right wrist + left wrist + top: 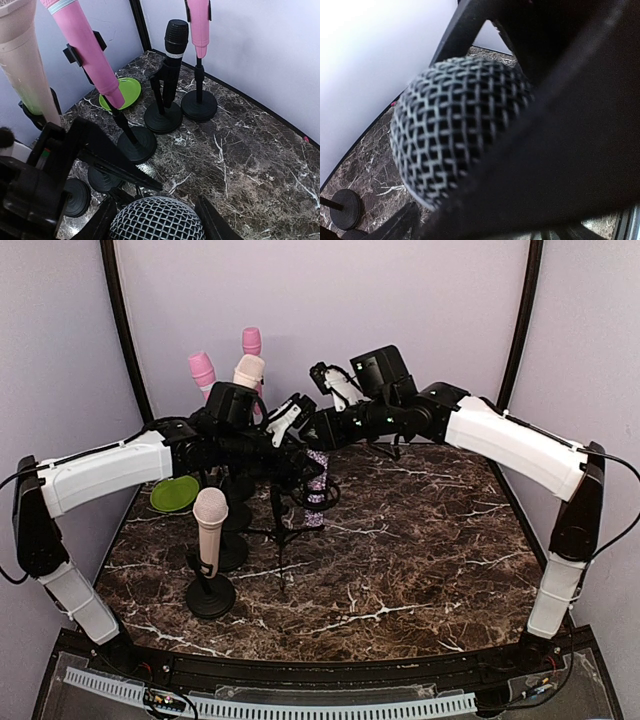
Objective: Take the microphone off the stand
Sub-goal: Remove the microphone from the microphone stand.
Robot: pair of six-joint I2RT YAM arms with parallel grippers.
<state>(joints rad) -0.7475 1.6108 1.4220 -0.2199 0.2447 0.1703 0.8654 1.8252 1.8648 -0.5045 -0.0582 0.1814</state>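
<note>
The microphone (317, 487) has a patterned purple, black and white handle and a grey mesh head (157, 220). It stands upright, and its handle hangs just right of the black tripod stand (281, 532). The arms hide whether it still sits in the clip. My right gripper (155, 206) comes from the right and is shut on the head, one finger on each side. My left gripper (292, 455) reaches in from the left with its jaws wide. One dark finger (560, 150) lies right against the mesh head (455, 125).
A beige microphone (210, 520) stands on a round-base stand (210, 596) at the front left. Behind are pink microphones (90, 55) (199, 20), a black one (175, 40), another beige one (20, 55) and a green plate (174, 494). Purple walls enclose the marble table (420, 560).
</note>
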